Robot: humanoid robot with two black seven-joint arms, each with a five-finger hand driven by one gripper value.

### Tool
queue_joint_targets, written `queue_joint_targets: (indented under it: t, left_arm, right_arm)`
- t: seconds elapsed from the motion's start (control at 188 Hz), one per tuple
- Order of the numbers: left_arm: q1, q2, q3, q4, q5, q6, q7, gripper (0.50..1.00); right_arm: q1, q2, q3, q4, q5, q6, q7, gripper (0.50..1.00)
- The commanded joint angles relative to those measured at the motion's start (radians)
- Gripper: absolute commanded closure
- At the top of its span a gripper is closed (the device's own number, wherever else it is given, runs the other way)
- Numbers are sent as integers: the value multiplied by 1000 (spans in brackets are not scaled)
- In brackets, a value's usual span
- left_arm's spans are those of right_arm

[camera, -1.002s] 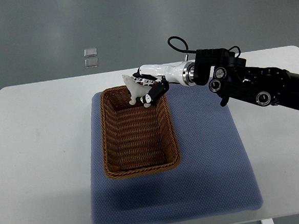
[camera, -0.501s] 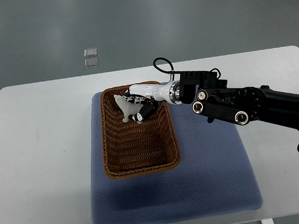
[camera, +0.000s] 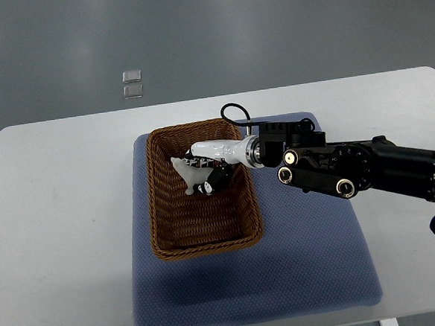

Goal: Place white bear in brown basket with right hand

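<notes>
The white bear (camera: 187, 172) hangs over the inside of the brown wicker basket (camera: 163, 211), toward its far half, with my right hand (camera: 207, 173) shut on it. The hand's white and black fingers wrap the bear's right side. My right arm (camera: 337, 168) reaches in from the right edge across the basket's right rim. Whether the bear touches the basket floor cannot be told. The left arm is out of view.
The basket sits on a blue mat (camera: 306, 254) laid on the white table (camera: 57, 219). Two small clear squares (camera: 131, 82) lie on the grey floor beyond the table's far edge.
My right hand has carried the bear from above the basket's far rim inward and lower, down over the basket's interior. The arm has followed, moving left and toward me.
</notes>
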Motion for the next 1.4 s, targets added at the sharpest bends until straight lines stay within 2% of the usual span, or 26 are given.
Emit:
queue_joint_targets:
  t: [0.0, 0.059, 0.128, 0.197, 0.373, 0.432, 0.789, 0.97, 1.125, 1.253, 1.397]
  left_arm:
    - [0, 0, 0, 0, 0, 0, 0, 500]
    - [0, 0, 0, 0, -2, 0, 0, 500]
    - [0, 0, 0, 0, -2, 0, 0, 500]
    - [0, 0, 1, 0, -2, 0, 0, 500]
    - [0, 0, 1, 0, -2, 0, 0, 500]
    - [0, 0, 1, 2, -2, 0, 0, 500]
    - [0, 0, 1, 2, -2, 0, 1, 500]
    - [0, 0, 1, 2, -2, 0, 0, 500]
    - [0, 0, 1, 2, -2, 0, 0, 500]
    - [0, 0, 3, 2, -2, 0, 1, 500]
    - [0, 0, 1, 2, -2, 0, 0, 500]
  right_arm:
    - [0, 1, -1, -6, -13, 0, 1, 908]
    - [0, 1, 2, -9, -13, -2, 1, 861]
    - [2, -1, 3, -10, -13, 0, 1, 830]
    - [3, -3, 5, -10, -13, 0, 1, 744]
    - [12, -9, 17, -9, -7, 6, 1, 705]
    - [18, -10, 17, -9, -4, 6, -1, 671]
    - [45, -42, 89, -1, 6, 18, -1, 646]
    - [49, -104, 192, 0, 28, 24, 1, 644]
    - [17, -150, 356, 0, 92, 26, 1, 642]
    - [-71, -170, 545, -1, 197, 24, 7, 640]
    - [-202, -159, 795, -4, 411, 47, 44, 640]
